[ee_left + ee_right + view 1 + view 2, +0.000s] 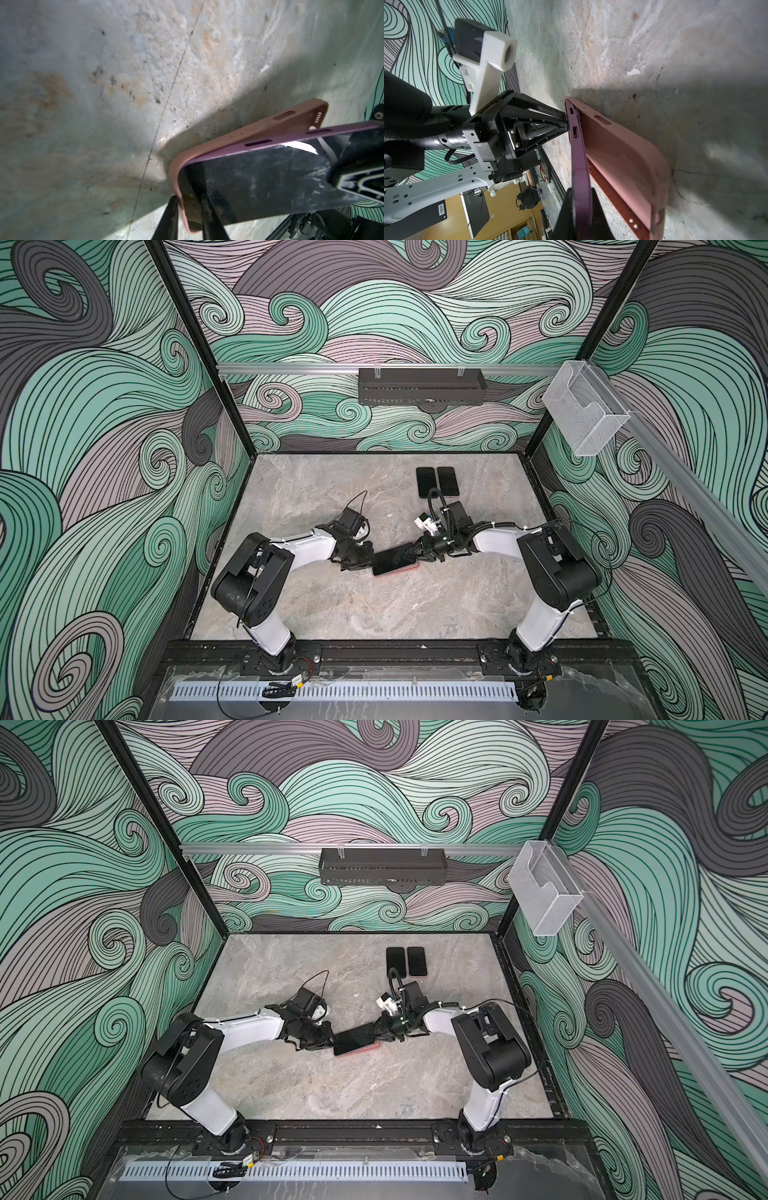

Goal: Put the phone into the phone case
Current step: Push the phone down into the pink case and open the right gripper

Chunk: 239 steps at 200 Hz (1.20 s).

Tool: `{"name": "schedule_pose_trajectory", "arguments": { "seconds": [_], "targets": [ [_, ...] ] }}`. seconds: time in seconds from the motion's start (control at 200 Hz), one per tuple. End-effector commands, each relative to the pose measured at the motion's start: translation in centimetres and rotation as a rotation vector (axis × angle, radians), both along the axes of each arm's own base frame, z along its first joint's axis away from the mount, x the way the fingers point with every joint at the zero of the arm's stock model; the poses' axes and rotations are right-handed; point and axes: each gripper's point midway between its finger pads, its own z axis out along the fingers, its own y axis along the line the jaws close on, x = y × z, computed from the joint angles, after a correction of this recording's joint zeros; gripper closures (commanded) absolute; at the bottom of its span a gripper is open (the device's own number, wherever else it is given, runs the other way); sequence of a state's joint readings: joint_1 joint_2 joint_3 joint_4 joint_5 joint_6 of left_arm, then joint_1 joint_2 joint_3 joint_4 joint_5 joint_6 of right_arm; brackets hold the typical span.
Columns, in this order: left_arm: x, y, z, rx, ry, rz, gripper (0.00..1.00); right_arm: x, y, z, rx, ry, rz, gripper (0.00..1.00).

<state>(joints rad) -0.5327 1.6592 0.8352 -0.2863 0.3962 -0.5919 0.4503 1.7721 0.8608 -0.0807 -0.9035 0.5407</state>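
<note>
I see glossy, smudged black glass and a satin rim on the purple-rimmed phone (259, 182); the pink phone case (623, 149) looks matt, rubbery, speckled; the grey marbled bench (104, 83) looks matt, stony.

phone case (409, 570) mostly hidden beneath phone (390, 563); far slabs (427, 482) indistinct

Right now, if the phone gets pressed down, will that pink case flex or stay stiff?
The pink phone case probably flexes: its thin, rounded walls look like soft silicone. Its matte skin likely grips the marble tabletop. It seems light; the left claw pinching one end probably steadies it.
</note>
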Motion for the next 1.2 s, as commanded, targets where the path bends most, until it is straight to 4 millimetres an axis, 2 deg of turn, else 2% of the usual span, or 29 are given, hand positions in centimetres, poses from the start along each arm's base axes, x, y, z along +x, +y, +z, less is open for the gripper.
{"name": "schedule_pose_trajectory", "arguments": {
  "seconds": [0.0,0.401,0.611,0.631,0.846,1.192],
  "targets": [
    [1.5,-1.7,-0.3,-0.023,-0.067,-0.047,0.81,-2.4,-1.3,-4.1,-0.232,0.049,0.013,0.90],
    [1.0,-1.4,-1.2,-0.027,-0.051,-0.033,0.82,-3.0,-2.0,-4.4,-0.311,0.040,0.034,0.83],
    [1.0,-1.5,-1.4,-0.026,-0.049,-0.034,0.82,-2.6,-2.0,-4.1,-0.333,0.012,0.044,0.79],
    [1.0,-1.5,-1.5,-0.026,-0.049,-0.034,0.82,-3.1,-2.4,-4.2,-0.351,0.032,0.050,0.79],
    [0.9,-1.4,-1.7,-0.025,-0.045,-0.033,0.83,-3.0,-3.5,-4.0,-0.435,0.004,0.064,0.77],
    [0.8,-1.4,-2.0,-0.023,-0.043,-0.034,0.83,-2.9,-4.2,-3.6,-0.512,-0.027,0.082,0.71]
  ]
}}
